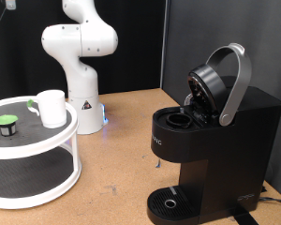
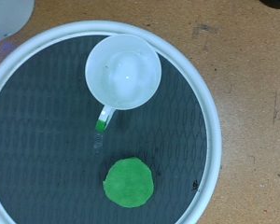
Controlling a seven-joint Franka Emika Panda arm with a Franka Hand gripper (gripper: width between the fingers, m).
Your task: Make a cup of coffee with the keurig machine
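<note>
The white cup stands upright and empty on the top shelf of a round white two-tier stand at the exterior view's left. In the wrist view the cup is seen from straight above, its handle pointing toward a small pod with a green top. That pod sits on the same shelf, apart from the cup. The black keurig machine stands at the exterior view's right with its silver-handled lid raised and the pod chamber exposed. The gripper shows in neither view.
The white arm base rises behind the stand, with a blue light at its foot. The machine's round drip tray carries nothing. The stand's rim rings a dark mesh surface on a brown wooden table.
</note>
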